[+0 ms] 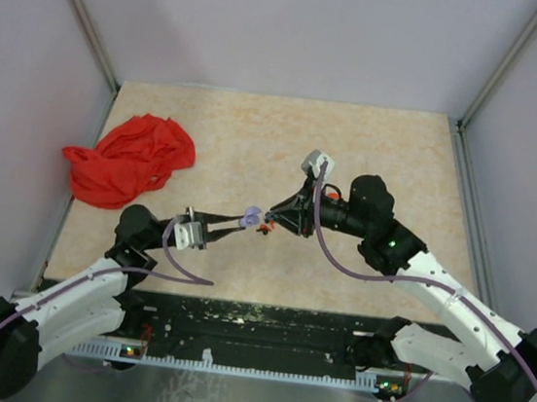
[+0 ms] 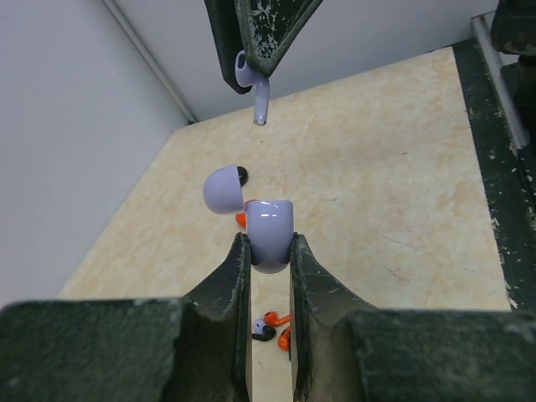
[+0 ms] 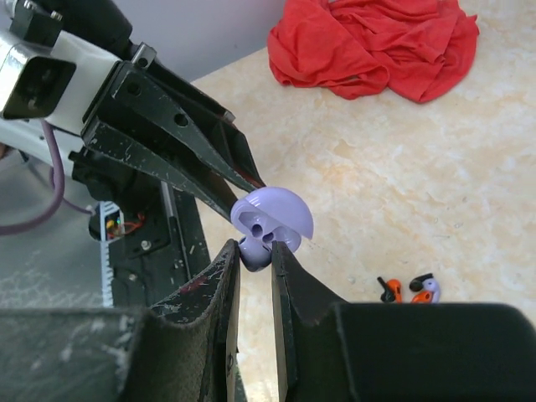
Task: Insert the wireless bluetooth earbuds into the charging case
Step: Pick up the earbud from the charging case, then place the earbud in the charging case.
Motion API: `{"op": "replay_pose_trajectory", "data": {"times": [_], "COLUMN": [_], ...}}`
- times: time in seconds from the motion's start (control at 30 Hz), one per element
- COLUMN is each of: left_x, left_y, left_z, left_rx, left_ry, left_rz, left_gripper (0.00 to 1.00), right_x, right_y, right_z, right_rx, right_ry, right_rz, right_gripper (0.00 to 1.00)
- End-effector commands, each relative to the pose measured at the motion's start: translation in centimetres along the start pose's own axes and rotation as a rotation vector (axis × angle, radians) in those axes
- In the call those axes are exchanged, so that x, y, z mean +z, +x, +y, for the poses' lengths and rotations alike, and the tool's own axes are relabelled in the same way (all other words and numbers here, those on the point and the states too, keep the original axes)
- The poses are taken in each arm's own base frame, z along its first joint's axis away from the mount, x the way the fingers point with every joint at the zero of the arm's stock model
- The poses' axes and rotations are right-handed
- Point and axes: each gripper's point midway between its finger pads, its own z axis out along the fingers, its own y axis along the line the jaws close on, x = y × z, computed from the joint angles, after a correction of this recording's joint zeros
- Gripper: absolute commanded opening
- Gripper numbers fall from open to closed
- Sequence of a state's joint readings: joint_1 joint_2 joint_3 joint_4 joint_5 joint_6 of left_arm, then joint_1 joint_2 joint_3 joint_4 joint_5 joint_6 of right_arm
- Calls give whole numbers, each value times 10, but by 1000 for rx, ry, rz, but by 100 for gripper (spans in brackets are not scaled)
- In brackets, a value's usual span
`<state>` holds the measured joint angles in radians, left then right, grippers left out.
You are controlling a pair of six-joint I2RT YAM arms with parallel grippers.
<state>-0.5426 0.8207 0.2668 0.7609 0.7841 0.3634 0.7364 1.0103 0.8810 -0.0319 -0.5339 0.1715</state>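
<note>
Left gripper (image 2: 269, 248) clamps the open lavender charging case (image 2: 270, 222); right gripper (image 2: 253, 74), pinching a lavender earbud (image 2: 261, 102) just above the case, should lower it stem-first, aligned with its socket.

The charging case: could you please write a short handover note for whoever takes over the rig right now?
Left end effector: shut on the lilac case, lid open, held above the table.
Right end effector: shut on a lilac earbud, close beside the case.
Orange and black bits lie loose on the table.
Done: case opened, one earbud picked up.
Left: seat it; both sockets look empty.
</note>
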Motion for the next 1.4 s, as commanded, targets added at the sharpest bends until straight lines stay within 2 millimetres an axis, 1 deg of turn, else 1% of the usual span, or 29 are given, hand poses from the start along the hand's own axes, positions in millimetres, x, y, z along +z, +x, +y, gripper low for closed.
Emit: {"op": "replay_pose_trajectory", "data": {"times": [0.0,0.17,0.23,0.67,0.9,1.03,1.37], "left_x": [6,6,6,6,6,6,7], "left_y": [-21,-24,-25,-28,-29,-29,-30], "left_z": [-6,-8,-8,-12,-11,-11,-13], "left_rx": [-6,-15,-17,-28,-32,-34,-38], "left_ry": [83,92,95,112,111,109,118], "left_rz": [-64,-80,-85,-100,-108,-110,-113], "left_gripper": [0,0,0,0,0,0,0], "right_x": [-4,3,5,11,12,14,17], "right_y": [-15,-6,-3,9,10,14,19], "right_z": [11,24,26,26,29,33,33], "right_rx": [-170,-247,-265,-272,-276,-272,-288], "right_ry": [-65,-112,-112,-120,-137,-157,-151], "right_rz": [-58,-43,-39,1,5,19,38], "right_gripper": [0,0,0,0,0,0,0]}}
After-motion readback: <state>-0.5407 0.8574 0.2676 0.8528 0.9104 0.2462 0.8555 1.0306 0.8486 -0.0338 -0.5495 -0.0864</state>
